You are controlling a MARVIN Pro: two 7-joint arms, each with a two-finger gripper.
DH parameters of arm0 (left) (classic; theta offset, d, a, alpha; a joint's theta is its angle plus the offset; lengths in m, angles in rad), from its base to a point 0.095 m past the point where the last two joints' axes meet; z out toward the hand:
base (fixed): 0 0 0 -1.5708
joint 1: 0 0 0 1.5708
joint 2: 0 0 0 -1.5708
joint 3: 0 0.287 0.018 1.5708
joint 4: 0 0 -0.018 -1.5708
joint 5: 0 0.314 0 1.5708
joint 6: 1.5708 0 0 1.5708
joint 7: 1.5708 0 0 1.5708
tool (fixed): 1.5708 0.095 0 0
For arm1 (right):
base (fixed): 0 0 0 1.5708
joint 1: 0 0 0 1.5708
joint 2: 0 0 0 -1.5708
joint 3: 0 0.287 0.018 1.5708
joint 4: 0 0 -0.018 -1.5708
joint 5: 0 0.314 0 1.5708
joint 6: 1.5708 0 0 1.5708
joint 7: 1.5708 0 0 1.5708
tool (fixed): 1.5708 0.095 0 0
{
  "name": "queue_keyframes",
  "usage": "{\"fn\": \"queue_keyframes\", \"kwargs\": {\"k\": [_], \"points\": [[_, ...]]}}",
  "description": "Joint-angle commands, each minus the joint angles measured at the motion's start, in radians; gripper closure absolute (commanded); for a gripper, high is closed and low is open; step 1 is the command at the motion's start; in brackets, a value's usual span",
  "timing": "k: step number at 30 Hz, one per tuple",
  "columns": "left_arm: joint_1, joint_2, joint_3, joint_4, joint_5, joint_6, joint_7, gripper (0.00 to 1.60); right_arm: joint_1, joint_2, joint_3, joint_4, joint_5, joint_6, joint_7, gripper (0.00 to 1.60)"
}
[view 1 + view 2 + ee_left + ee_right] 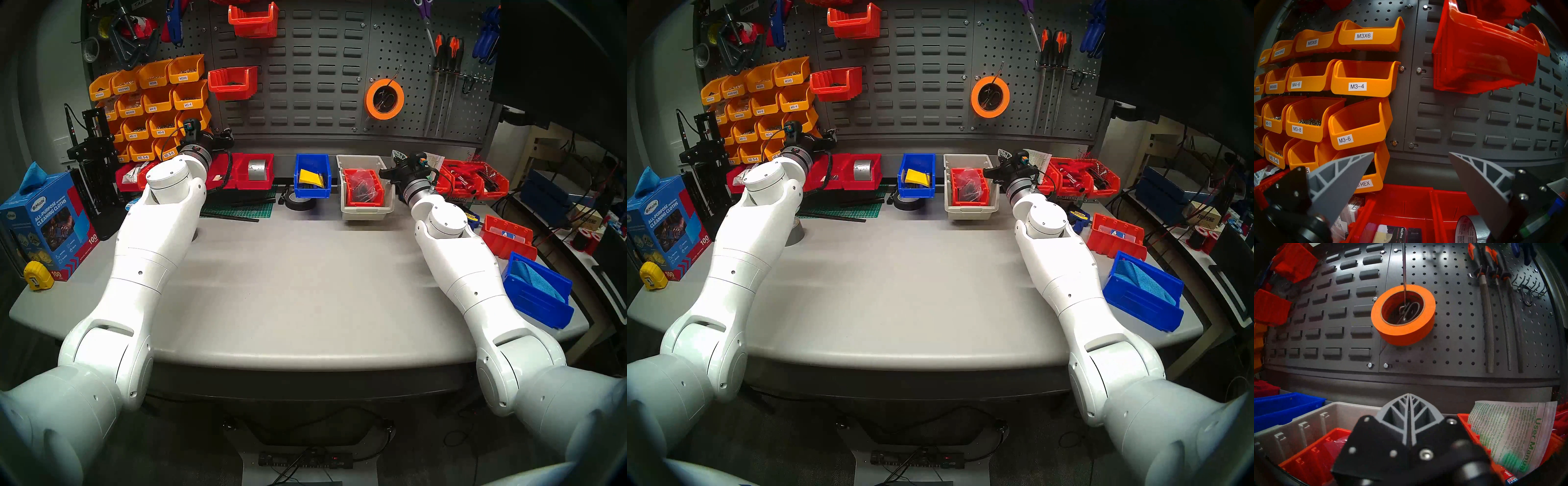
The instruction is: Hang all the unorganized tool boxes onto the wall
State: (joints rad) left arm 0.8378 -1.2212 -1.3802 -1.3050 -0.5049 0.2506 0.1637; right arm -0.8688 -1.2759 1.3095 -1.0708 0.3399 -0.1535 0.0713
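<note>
the beige bin (366, 207) on the bench below the slotted wall (291, 68) looks stiff but loaded (red-orange bin (363, 188) nested inside), best held by its rim, the lighter blue bin (312, 176) beside it likewise, left gripper (1411, 171) spread empty, right gripper (1409, 405) pinched together empty.

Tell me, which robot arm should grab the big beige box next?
Probably the right. The right gripper sits beside the beige box, though its fingers are shut and must open first. The left gripper is open but far off, by the yellow-orange bins.
</note>
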Motion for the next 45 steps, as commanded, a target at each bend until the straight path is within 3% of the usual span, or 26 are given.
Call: {"fn": "queue_keyframes", "kwargs": {"k": [1, 10, 23, 26, 27, 28, 34, 45], "points": [[-0.021, -0.002, -0.003, -0.013, 0.002, -0.007, 0.002, 0.0, 0.081, -0.019, -0.006, 0.019, -0.012, -0.046, 0.012, 1.6], [-0.021, -0.002, -0.003, -0.013, 0.002, -0.007, 0.002, 0.0, 0.077, 0.018, -0.001, -0.05, -0.031, -0.041, 0.011, 1.6], [-0.021, -0.003, -0.003, -0.013, 0.002, -0.007, 0.003, 0.0, -0.027, 0.061, 0.047, -0.239, -0.061, -0.006, -0.083, 1.6], [-0.021, -0.003, -0.003, -0.013, 0.002, -0.007, 0.003, 0.0, -0.057, 0.069, 0.044, -0.286, -0.078, -0.037, -0.089, 1.6], [-0.021, -0.003, -0.003, -0.013, 0.002, -0.007, 0.003, 0.0, -0.055, 0.069, 0.037, -0.278, -0.094, -0.068, -0.091, 1.33], [-0.021, -0.002, -0.003, -0.013, 0.002, -0.007, 0.003, 0.0, -0.066, 0.079, 0.015, -0.286, -0.154, -0.116, -0.1, 0.0], [-0.021, -0.003, -0.003, -0.013, 0.003, -0.008, 0.003, 0.0, -0.07, 0.079, 0.01, -0.274, -0.188, -0.165, -0.127, 0.0], [-0.021, -0.003, -0.003, -0.013, 0.003, -0.008, 0.003, 0.0, -0.069, 0.079, 0.006, -0.269, -0.197, -0.177, -0.139, 0.0]]}}
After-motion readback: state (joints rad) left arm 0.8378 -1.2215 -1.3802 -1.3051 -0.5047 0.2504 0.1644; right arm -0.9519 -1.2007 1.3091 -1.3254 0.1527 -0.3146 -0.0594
